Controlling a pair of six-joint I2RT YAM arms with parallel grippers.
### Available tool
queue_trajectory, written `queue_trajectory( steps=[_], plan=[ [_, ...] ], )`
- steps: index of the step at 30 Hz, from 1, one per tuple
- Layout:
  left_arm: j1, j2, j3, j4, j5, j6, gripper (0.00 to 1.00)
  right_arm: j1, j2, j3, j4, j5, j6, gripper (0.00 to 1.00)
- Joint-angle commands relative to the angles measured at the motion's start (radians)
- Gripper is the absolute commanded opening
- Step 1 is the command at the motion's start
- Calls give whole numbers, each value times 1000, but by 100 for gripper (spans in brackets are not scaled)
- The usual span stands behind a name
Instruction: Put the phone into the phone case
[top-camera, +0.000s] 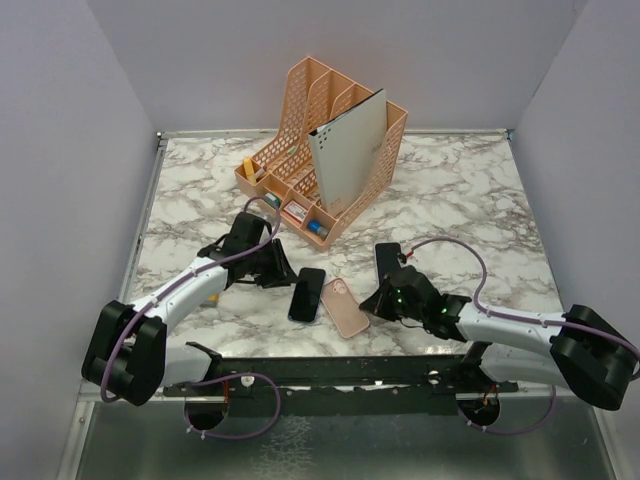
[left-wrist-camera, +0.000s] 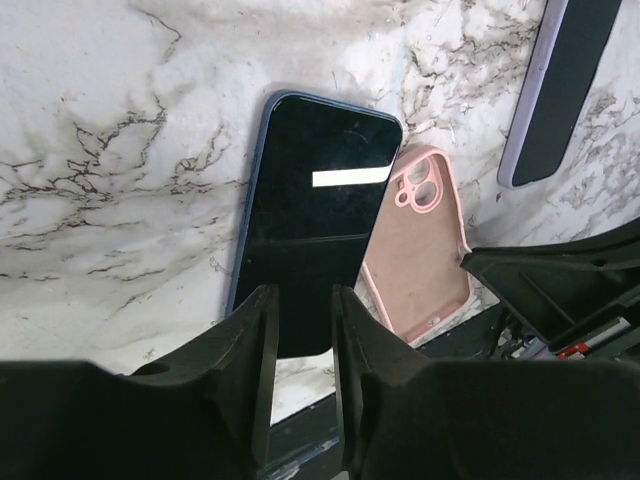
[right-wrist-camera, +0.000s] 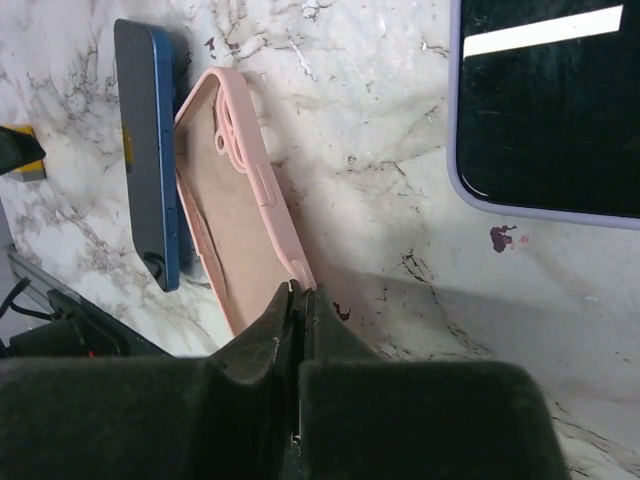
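Note:
The phone (top-camera: 306, 294) is dark with a blue edge and lies screen up on the marble table; it also shows in the left wrist view (left-wrist-camera: 310, 220) and, edge-on, in the right wrist view (right-wrist-camera: 148, 160). The pink phone case (top-camera: 346, 307) lies open side up just right of it, touching it (left-wrist-camera: 420, 260). My left gripper (top-camera: 282, 276) is partly open and empty, its jaws over the phone's near end (left-wrist-camera: 300, 320). My right gripper (top-camera: 374, 298) is shut, pinching the case's right rim (right-wrist-camera: 300, 295); the case (right-wrist-camera: 225, 210) looks slightly tilted.
A second phone in a lilac case (top-camera: 386, 261) lies right of the pink case (right-wrist-camera: 545, 110). A peach desk organiser (top-camera: 325, 150) with a grey folder stands at the back. The table's front edge and black rail (top-camera: 330, 370) are close in front of the phone.

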Motion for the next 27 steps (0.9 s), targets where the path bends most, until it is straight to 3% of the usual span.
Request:
queue_trajectory(
  steps=[1,4,6,13,17,27],
  plan=[
    [-11,-4,-21,20,20,-4,32,8,21,-11,89,36,48,5],
    [-43,10,22,-37,-48,68,39,8,15,39,13,64,13,21],
    [-89,27,58,-85,-126,111,56,8,-19,48,-11,77,-19,33],
    [-184,88,114,-96,-219,181,97,8,-104,50,-41,75,-91,65],
    [-197,140,125,-96,-245,210,99,7,-135,35,-37,70,-128,72],
    [-229,257,179,-83,-200,258,99,8,-157,26,-48,49,-205,67]
  ],
)
